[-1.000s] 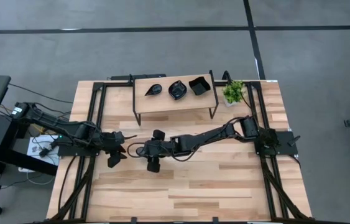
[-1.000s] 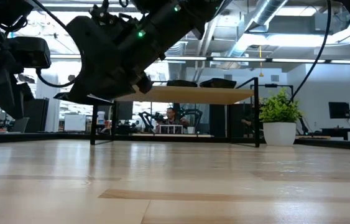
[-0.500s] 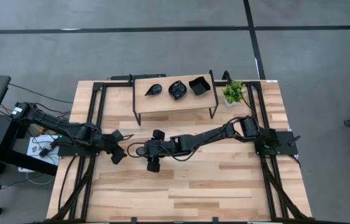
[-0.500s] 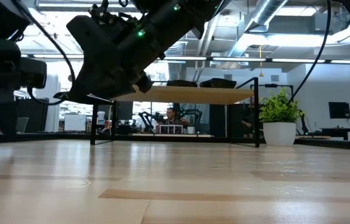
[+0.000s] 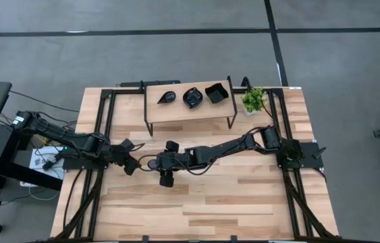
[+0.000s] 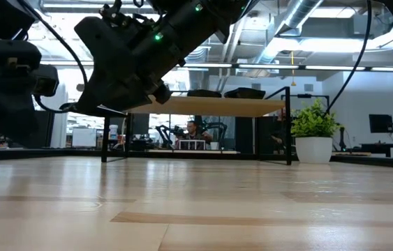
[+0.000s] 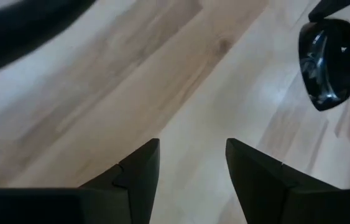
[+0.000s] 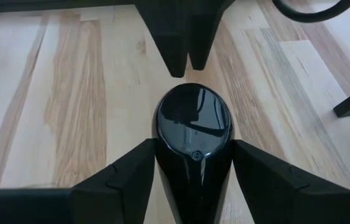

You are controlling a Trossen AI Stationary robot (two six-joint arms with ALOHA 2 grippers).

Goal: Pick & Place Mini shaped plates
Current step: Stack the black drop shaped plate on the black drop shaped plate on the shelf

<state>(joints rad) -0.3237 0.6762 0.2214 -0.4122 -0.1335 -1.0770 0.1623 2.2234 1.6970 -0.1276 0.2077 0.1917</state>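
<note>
A glossy black teardrop-shaped mini plate [image 8: 192,127] sits between the fingers of my right gripper [image 8: 193,144], which reaches out to the table's middle left [image 5: 150,162]. The left wrist view shows the same plate [image 7: 327,62] off to one side. My left gripper [image 7: 192,146] stands open over bare wood at the table's left [image 5: 130,164], facing the plate and holding nothing. A scalloped round plate [image 5: 192,97], a leaf-shaped plate [image 5: 167,98] and a square plate [image 5: 216,92] rest on a raised wooden shelf [image 5: 186,111] at the far edge. My right gripper pinches the plate by its two long sides [image 8: 162,149] near the narrow end, one finger on each side. The fingers slant downward toward the table's left. The plate's rounded wide end [image 8: 193,99] sticks out past the fingertips. The plate is lifted clear of the table, hollow side up.
A small green potted plant [image 5: 254,100] stands at the shelf's right end. The shelf's dark metal legs [image 5: 148,125] stand just beyond both grippers. Bare wooden tabletop [image 5: 216,202] spreads toward the near edge. A person sits far behind the table [image 6: 193,130].
My left gripper has rolled about its own pointing line, staying just left of the held plate. My right gripper and the plate have kept still.
</note>
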